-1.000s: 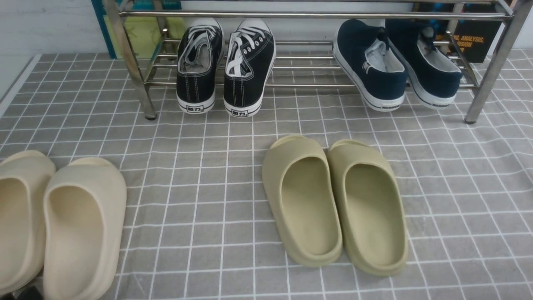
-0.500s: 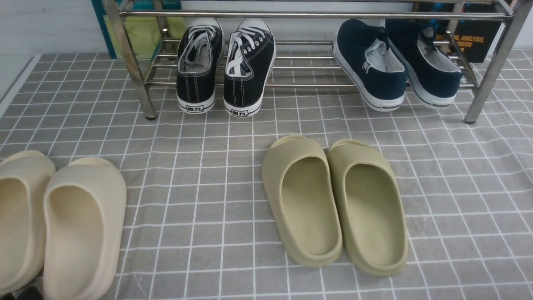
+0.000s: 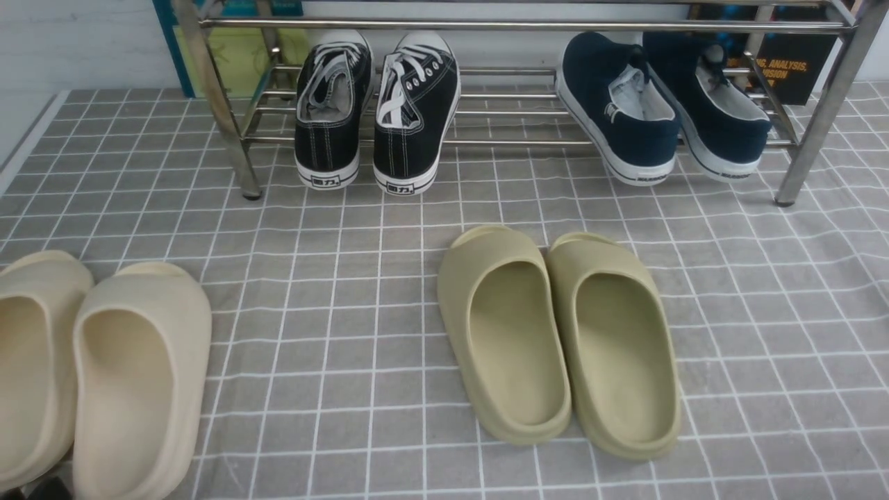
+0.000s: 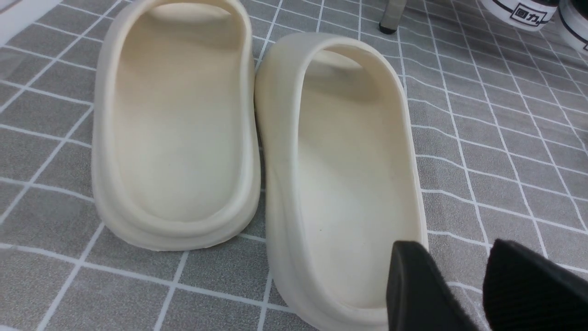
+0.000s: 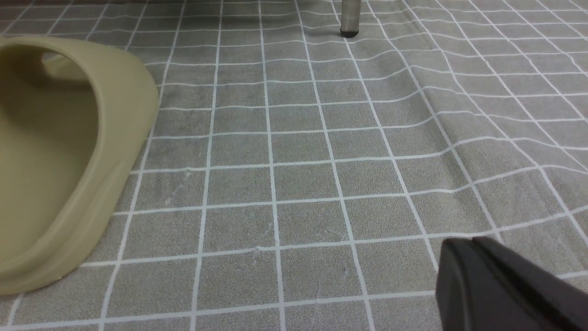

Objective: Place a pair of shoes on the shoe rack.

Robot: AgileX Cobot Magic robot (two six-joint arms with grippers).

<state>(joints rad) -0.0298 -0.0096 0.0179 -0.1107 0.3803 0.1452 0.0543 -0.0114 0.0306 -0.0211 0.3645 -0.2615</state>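
The two navy-blue slip-on shoes stand side by side on the lower bars at the right end of the chrome shoe rack (image 3: 521, 25), the left one (image 3: 618, 111) and the right one (image 3: 722, 114), heels toward me. Only the dark tip of my left gripper shows in the front view, at the bottom left corner. In the left wrist view my left gripper (image 4: 452, 250) is open and empty, low over the cloth by the heel rim of a cream slipper (image 4: 349, 170). In the right wrist view my right gripper (image 5: 468, 243) is shut and empty above bare cloth.
Black lace-up sneakers (image 3: 375, 104) stand on the rack's left part. Two olive slippers (image 3: 555, 333) lie mid-floor, one showing in the right wrist view (image 5: 69, 138). Two cream slippers (image 3: 104, 375) lie at the front left. Rack legs (image 3: 236, 139) (image 3: 812, 139) stand on the grey checked cloth.
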